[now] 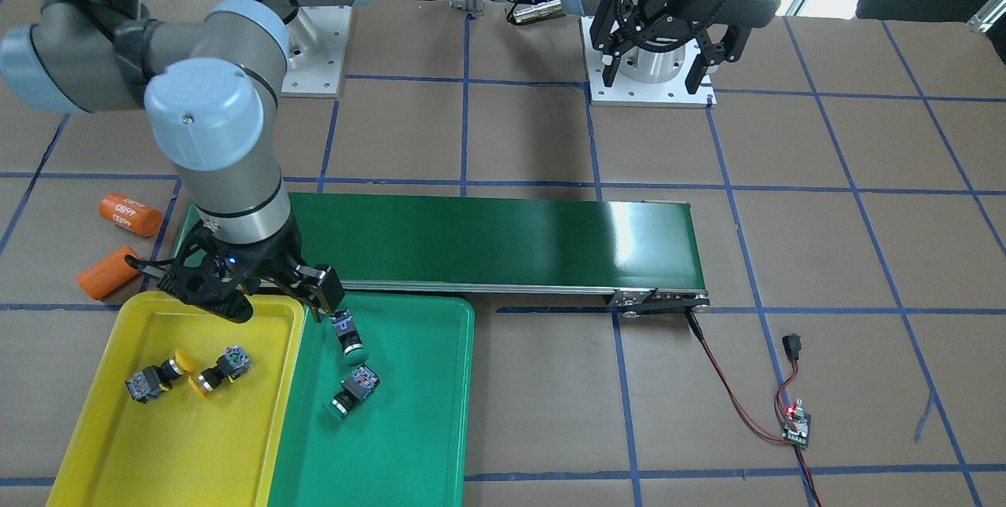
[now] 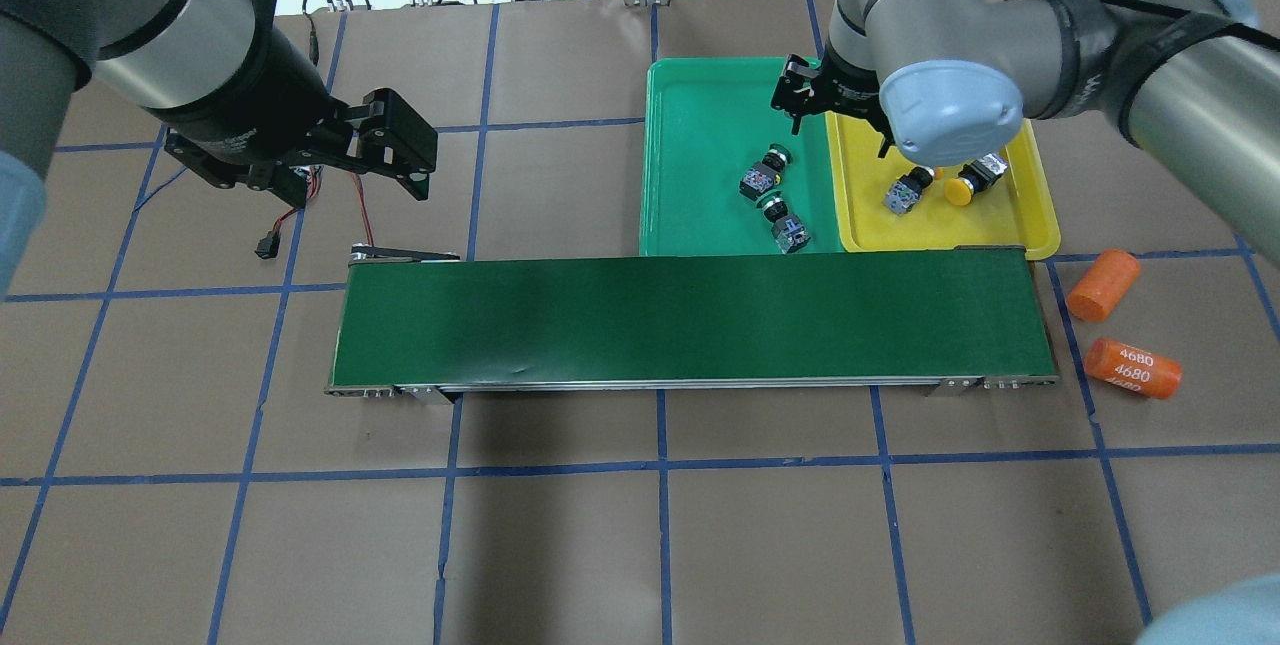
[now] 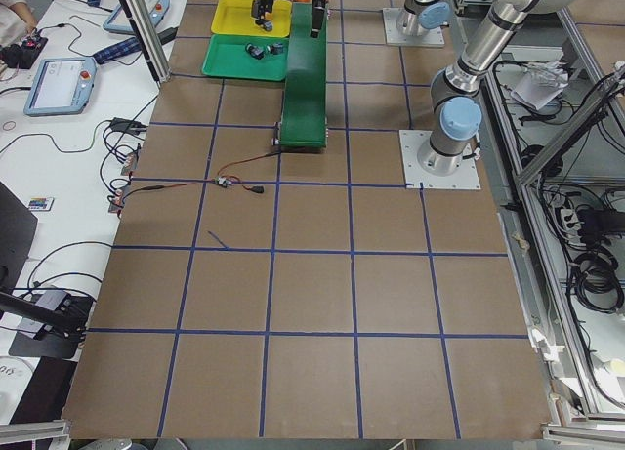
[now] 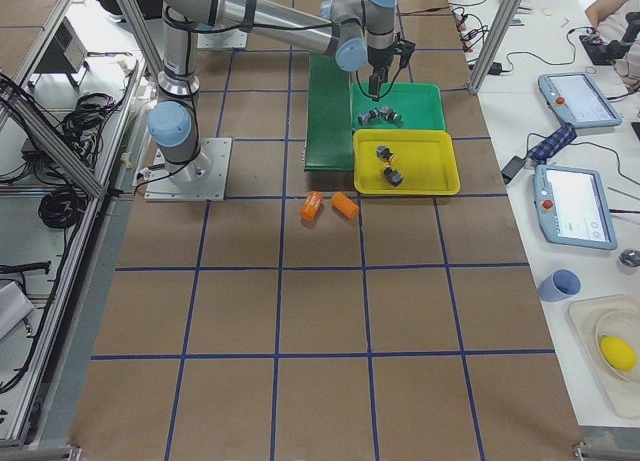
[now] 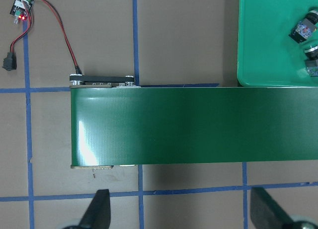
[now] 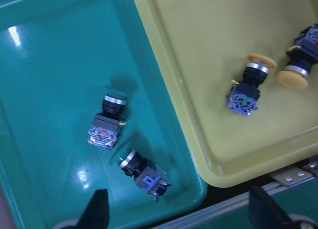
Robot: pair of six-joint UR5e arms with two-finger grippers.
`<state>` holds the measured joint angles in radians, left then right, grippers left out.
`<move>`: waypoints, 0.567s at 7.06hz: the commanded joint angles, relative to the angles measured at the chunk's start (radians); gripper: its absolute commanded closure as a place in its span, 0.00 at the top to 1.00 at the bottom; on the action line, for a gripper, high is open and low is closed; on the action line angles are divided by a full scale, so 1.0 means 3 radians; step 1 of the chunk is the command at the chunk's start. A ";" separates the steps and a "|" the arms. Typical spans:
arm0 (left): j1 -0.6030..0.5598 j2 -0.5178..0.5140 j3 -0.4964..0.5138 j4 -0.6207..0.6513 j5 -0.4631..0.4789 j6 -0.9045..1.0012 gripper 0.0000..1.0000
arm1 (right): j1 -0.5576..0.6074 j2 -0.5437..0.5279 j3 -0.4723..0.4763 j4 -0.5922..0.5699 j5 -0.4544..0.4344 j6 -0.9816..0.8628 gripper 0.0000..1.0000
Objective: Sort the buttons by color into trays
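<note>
Two green-capped buttons [image 6: 107, 124] [image 6: 144, 172] lie on their sides in the green tray [image 1: 409, 428]. Two yellow-capped buttons [image 6: 248, 85] [image 6: 300, 65] lie in the yellow tray [image 1: 157, 452] beside it. My right gripper [image 1: 279, 306] hangs open above the seam between the two trays, close to the conveyor end, with nothing between its fingers [image 6: 99, 209]. My left gripper [image 2: 350, 175] is open and empty, held high over the table near the other end of the belt, far from the trays.
A long dark-green conveyor belt [image 2: 690, 320] runs along the trays' near edge. Two orange cylinders [image 2: 1102, 285] [image 2: 1132, 367], one marked "4680", lie past the yellow tray. A small controller board [image 1: 795, 422] with red and black wires sits by the belt's other end.
</note>
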<state>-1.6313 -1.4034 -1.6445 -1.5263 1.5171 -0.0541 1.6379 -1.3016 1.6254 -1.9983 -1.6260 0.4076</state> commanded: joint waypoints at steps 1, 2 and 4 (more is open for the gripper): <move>0.0002 -0.0001 0.0000 0.0000 0.0000 0.0001 1.00 | -0.0304 -0.0608 0.0017 0.0955 0.0005 -0.0915 1.00; 0.0002 -0.0001 0.0005 0.0000 0.0000 0.0001 1.00 | -0.0371 -0.0834 0.0017 0.1253 0.0020 -0.1172 1.00; 0.0002 -0.0006 0.0005 0.0000 0.0000 0.0001 1.00 | -0.0347 -0.1081 0.0053 0.1511 0.0061 -0.1200 1.00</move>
<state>-1.6307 -1.4038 -1.6432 -1.5263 1.5171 -0.0537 1.5332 -1.5838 1.6343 -1.5930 -1.6169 0.0656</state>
